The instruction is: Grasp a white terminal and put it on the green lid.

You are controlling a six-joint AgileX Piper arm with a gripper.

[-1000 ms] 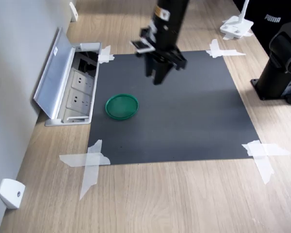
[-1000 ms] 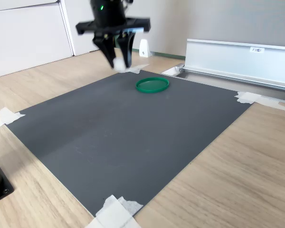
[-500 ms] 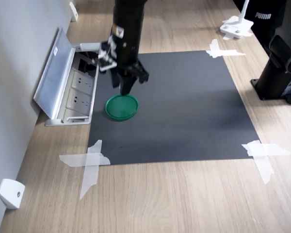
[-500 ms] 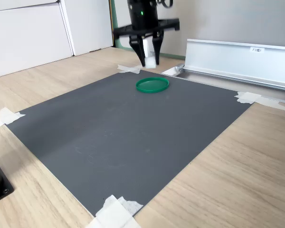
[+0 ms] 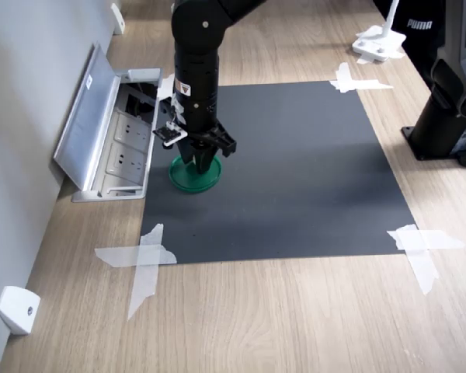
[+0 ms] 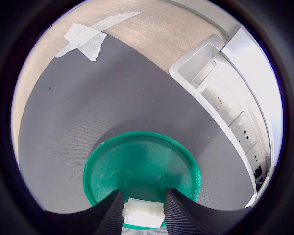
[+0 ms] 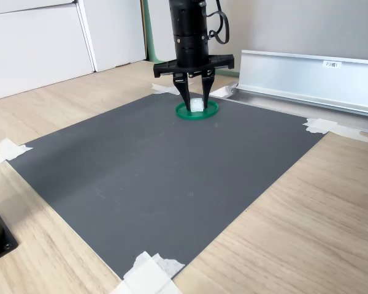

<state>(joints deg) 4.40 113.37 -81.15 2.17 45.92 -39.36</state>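
The green lid (image 5: pixel 182 180) lies on the dark mat near the first exterior view's left edge of the mat. My gripper (image 5: pixel 198 165) points straight down onto it, its tips at or just above the lid's surface. The gripper (image 6: pixel 143 215) is shut on the white terminal (image 6: pixel 143 212), a tiny white block held between the two dark fingers over the green lid (image 6: pixel 142 164). In the second exterior view the white terminal (image 7: pixel 197 105) shows between the fingertips of the gripper (image 7: pixel 196 108), inside the rim of the green lid (image 7: pixel 210 112).
The dark mat (image 5: pixel 303 179) is taped to a wooden table top. An open socket box with a raised silver cover (image 5: pixel 101 124) sits just beside the lid. A white wedge piece (image 5: pixel 17 309), tape strips (image 5: pixel 144 260), a black base (image 5: pixel 450 116) and a white stand (image 5: pixel 379 43) surround the mat.
The arm swung from above the mat's far middle toward the first exterior view's left and came down, carrying the white terminal until its fingertips reached the green lid.
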